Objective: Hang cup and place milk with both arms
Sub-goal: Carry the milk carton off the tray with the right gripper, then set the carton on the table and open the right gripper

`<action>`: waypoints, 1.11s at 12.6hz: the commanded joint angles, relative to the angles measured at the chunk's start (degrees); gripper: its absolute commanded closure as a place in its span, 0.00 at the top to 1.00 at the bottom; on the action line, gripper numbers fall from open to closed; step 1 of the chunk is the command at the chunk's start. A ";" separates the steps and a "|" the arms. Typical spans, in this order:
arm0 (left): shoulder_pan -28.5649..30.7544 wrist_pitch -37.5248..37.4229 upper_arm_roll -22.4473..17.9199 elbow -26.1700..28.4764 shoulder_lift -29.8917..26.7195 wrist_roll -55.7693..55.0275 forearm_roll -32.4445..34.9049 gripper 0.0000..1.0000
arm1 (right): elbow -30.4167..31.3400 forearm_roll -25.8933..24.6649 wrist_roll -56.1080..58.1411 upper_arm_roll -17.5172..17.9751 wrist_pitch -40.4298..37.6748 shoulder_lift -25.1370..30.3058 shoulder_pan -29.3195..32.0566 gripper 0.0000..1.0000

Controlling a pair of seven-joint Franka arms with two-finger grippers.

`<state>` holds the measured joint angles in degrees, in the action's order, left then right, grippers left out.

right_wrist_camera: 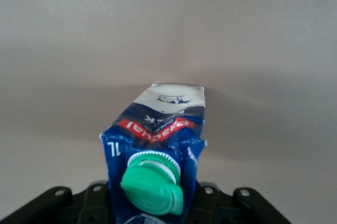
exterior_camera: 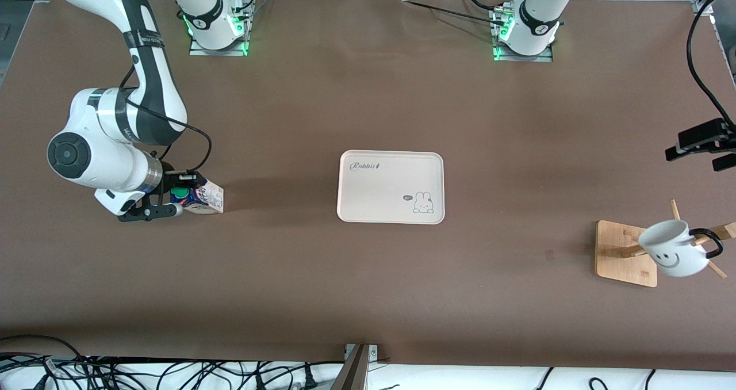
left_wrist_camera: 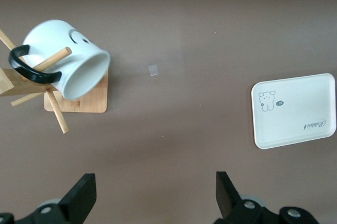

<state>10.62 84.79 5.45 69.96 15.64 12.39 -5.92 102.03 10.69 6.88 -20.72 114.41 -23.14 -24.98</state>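
Observation:
The cup (exterior_camera: 671,256), a white mug with a black handle and a smiley face, hangs by its handle on a peg of the wooden rack (exterior_camera: 625,252) toward the left arm's end of the table. In the left wrist view the cup (left_wrist_camera: 72,60) and the rack (left_wrist_camera: 79,103) lie ahead of my left gripper (left_wrist_camera: 152,195), which is open, empty and clear of them. In the front view the left gripper (exterior_camera: 702,144) hovers above the table near the rack. My right gripper (exterior_camera: 183,194) is opening around the milk (exterior_camera: 208,198), a tilted blue-and-white carton with a green cap (right_wrist_camera: 152,184), low at the right arm's end.
A cream tray (exterior_camera: 391,156) with a rabbit drawing lies at the table's middle, also seen as the tray (left_wrist_camera: 300,103) in the left wrist view. Cables run along the table's near edge. A camera mount (exterior_camera: 356,367) stands at that edge.

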 commanded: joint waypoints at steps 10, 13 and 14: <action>-4.56 -4.02 0.08 0.80 -1.49 -1.93 7.06 1.00 | -1.47 0.83 -0.20 -1.41 0.56 9.07 -0.42 1.00; -4.47 -4.02 -0.27 0.97 -1.05 -2.19 5.92 1.00 | -8.75 0.21 -0.37 -4.23 -7.48 9.34 -0.42 1.00; -4.38 -2.45 -0.36 1.84 -1.49 -2.19 6.00 1.00 | -10.95 0.12 -0.72 -4.41 -12.40 9.69 -0.51 1.00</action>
<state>6.33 81.07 5.40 70.53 14.82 10.41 0.13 95.25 10.73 6.70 -24.46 108.71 -13.48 -25.02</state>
